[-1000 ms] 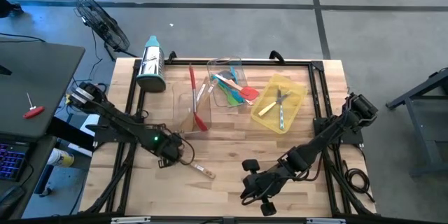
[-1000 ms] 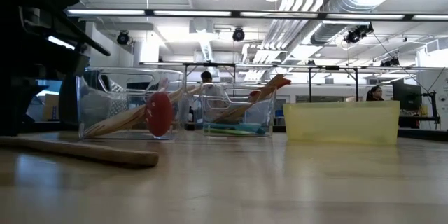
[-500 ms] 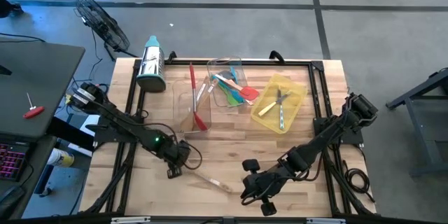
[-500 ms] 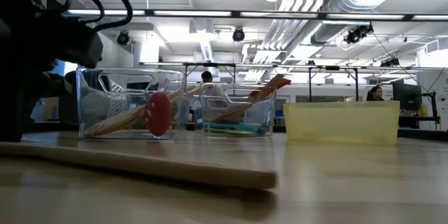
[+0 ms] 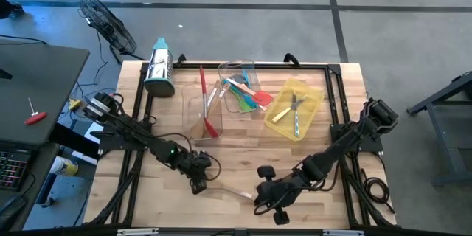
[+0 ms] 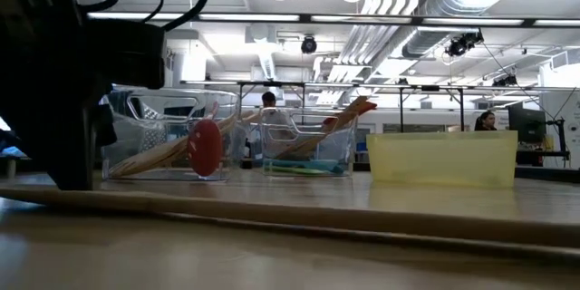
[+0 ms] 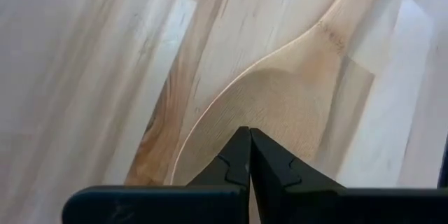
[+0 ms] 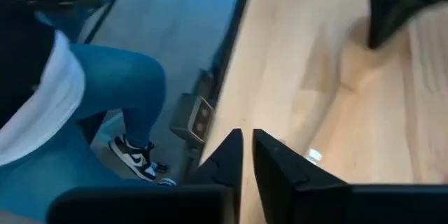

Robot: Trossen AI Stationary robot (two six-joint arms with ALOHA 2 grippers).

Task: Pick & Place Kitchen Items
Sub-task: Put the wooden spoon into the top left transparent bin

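Note:
A wooden spoon lies flat on the table near its front edge and runs across the whole foreground of the low view. My left gripper points steeply down, shut, on the spoon's bowl end. The handle's free end lies just in front of my right gripper. That gripper hovers over the near edge with only a narrow slit between its fingertips and nothing in it. Other utensils rest in two clear trays and a yellow tray. My left gripper sets its shut fingertips on the hollow of the spoon's bowl, near the bowl's rim. The fingers come from above, slanting down. The spoon lies flat on the table. I cannot tell whether the tips pinch any of the wood.
A steel grater with a teal top stands at the far left. A black frame runs round the tabletop. A person's leg in jeans and a shoe stand beyond the near edge. Bare wood lies between the trays and the spoon.
My left gripper has moved toward the table's near edge and rightward, tipping more steeply down, and has stayed shut. The spoon has slid along the table with it, and its handle end has travelled right until it lies beside my right gripper.

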